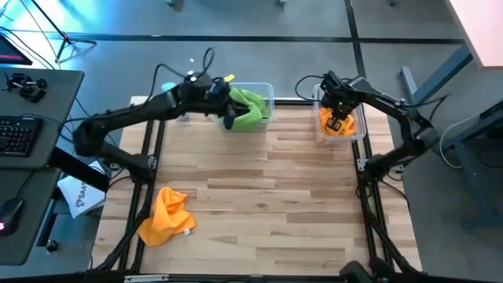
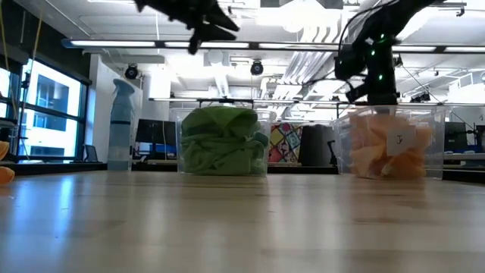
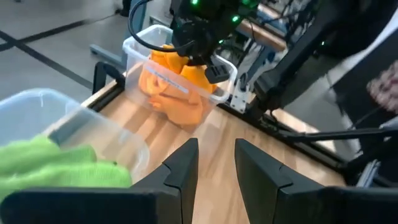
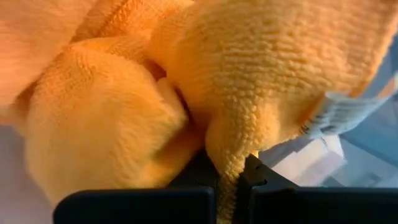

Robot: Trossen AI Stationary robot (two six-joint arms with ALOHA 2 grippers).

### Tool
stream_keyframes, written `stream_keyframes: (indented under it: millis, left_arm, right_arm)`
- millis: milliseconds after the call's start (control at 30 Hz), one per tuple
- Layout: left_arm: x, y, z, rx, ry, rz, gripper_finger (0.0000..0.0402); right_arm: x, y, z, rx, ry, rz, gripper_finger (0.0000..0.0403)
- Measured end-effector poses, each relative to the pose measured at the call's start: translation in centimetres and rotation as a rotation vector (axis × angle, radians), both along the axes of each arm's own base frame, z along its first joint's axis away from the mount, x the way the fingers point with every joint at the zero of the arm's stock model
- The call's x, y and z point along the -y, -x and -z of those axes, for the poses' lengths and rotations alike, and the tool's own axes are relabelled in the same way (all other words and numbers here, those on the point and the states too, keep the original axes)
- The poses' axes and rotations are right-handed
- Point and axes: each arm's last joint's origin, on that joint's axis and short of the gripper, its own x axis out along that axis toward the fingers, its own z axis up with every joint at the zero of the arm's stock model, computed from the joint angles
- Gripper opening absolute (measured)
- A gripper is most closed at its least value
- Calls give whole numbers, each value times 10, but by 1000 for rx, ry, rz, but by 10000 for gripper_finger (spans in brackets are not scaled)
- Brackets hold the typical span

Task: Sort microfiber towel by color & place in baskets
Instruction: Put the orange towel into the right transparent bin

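Here, my notes from the remote station:

Loose towel: a crumpled orange microfibre towel [image 1: 166, 216] with a small white tag lay on the light wooden slatted table [image 1: 267, 196], near its front left corner, well apart from both bins.

Handling: I judged it light, soft and floppy, not slippery or fragile; it would sag from any single pinch.

Where to hold: I reckoned the raised fold at the top of the heap gave the best bite, away from the tag.

Long axis: in the high view the heap ran roughly from the table's front-left toward its middle; being bunched, it had no clear pointing end.

Left gripper [image 3: 214, 165]: its dark fingers stood parted with nothing between them, hovering beside the wider clear plastic bin [image 1: 267, 93] holding the green microfibre towels [image 1: 247, 108].

Right gripper [image 1: 339, 110]: it was down inside the narrower clear plastic bin [image 1: 361, 132], fingers pinched together on a fold of the orange microfibre towel [image 4: 236, 124] in that bin.

Other: a pale blue spray bottle [image 2: 120, 125] stood behind the table's left side.
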Motion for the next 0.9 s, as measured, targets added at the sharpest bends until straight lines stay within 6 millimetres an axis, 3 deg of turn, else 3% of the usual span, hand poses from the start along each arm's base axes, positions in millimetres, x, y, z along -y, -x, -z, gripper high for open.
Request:
stream_keyframes:
  millis: [267,533,733,900]
  left_arm:
    - [20,37,21,48,74,-114,91]
    - [31,45,24,54,76,-138,91]
    - [32,45,24,53,71,-146,91]
    - [30,46,24,52,66,-161,91]
  right_arm:
    - [19,-5,28,-51,-70,-18,0]
    - [33,-8,45,5,-115,2,0]
    - [33,-4,42,24,-114,18,7]
    - [26,2,23,45,-56,16,49]
